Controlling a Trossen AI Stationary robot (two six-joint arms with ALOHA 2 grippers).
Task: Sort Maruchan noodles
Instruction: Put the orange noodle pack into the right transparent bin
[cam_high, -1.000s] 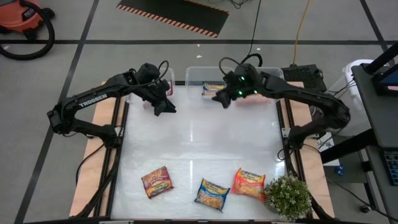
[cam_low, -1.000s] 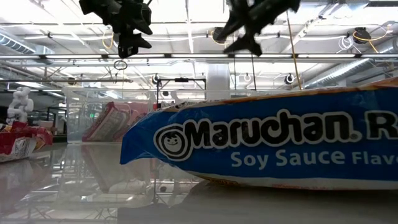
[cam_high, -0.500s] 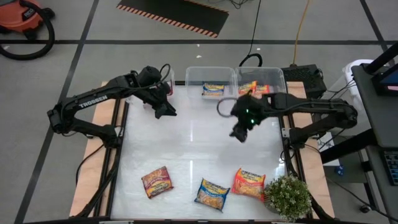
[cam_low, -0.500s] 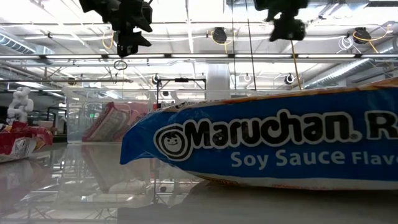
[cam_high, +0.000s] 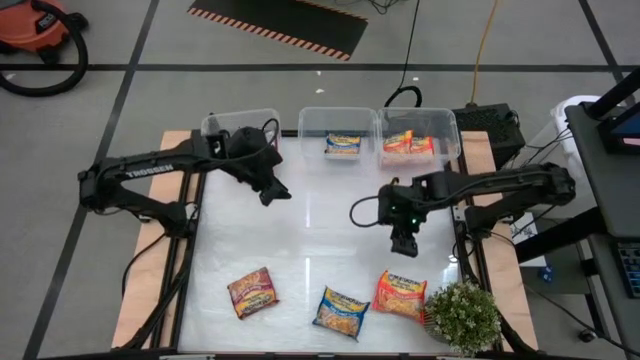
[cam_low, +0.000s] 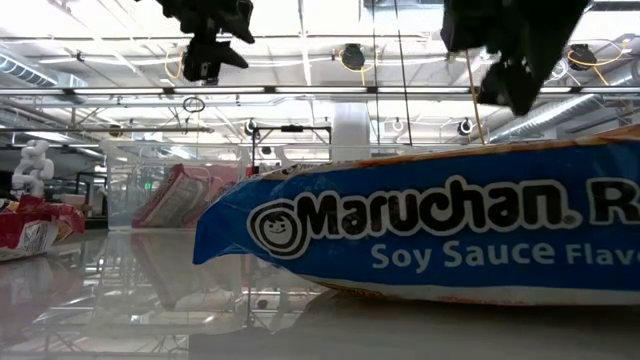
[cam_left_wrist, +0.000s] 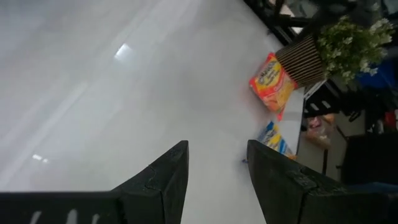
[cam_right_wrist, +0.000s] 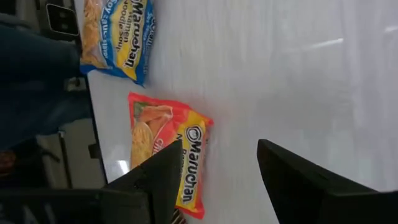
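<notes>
Currently on white counter (cam_high: 310, 240): left hand (cam_high: 272, 190) parted, empty, far-left; dark red glossy packet (cam_high: 252, 292); blue packet (cam_high: 341, 311); right hand (cam_high: 404, 243) parted, empty, above orange packet (cam_high: 401, 294).

blue packet (cam_low: 430, 235): "Maruchan", "Soy Sauce" | left arm (cam_high: 145, 168): "TROSSEN"

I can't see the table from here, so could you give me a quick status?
Right gripper open, empty, above orange packet. Left gripper open, waiting near bins. Path clear.
</notes>
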